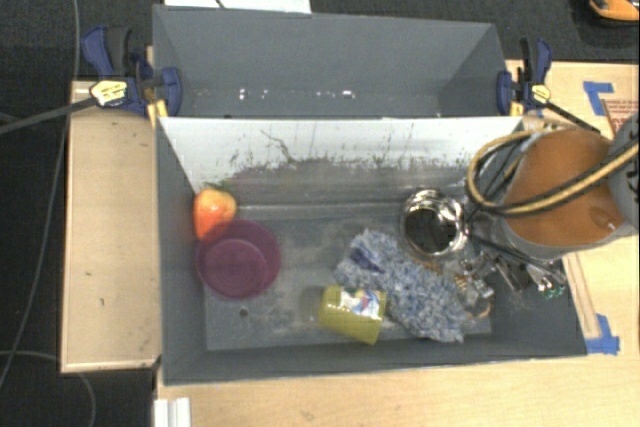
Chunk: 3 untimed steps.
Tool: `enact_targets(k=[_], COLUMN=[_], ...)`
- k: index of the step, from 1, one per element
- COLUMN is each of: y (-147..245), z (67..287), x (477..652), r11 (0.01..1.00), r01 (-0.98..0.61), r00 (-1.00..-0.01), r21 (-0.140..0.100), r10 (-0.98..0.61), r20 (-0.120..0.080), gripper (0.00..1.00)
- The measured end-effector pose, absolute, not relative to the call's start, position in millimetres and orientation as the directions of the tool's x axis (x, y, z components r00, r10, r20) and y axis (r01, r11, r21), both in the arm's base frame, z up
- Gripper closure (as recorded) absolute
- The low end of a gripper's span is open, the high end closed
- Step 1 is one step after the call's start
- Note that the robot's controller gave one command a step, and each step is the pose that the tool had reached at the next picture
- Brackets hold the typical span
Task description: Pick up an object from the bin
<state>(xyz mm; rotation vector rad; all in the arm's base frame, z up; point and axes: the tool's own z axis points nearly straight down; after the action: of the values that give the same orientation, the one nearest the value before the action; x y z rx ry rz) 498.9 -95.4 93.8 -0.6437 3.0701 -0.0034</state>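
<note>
My gripper [483,279] is low at the right side of the bin, under the orange wrist cover. It sits at the right edge of a crumpled blue-and-white cloth [405,287] that lies on the bin floor. A shiny metal cup [433,223] stands just up and to the left of the gripper, close to the arm. A yellow-green can with a printed label [352,312] lies on its side at the cloth's left end. Whether anything is in the gripper cannot be made out.
At the left side of the bin a purple bowl [238,259] stands upright, with an orange-red fruit [214,210] touching it just behind. The arm with its cables covers the bin's right wall.
</note>
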Motion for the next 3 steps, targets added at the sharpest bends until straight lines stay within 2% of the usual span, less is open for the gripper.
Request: enact_targets(k=[3], y=[-95.4], z=[93.8], x=[498.9], r11=[0.914], r01=[-0.405], r00=[-0.914], r21=[-0.003], r10=[-0.405], r20=[-0.004], gripper=[1.0])
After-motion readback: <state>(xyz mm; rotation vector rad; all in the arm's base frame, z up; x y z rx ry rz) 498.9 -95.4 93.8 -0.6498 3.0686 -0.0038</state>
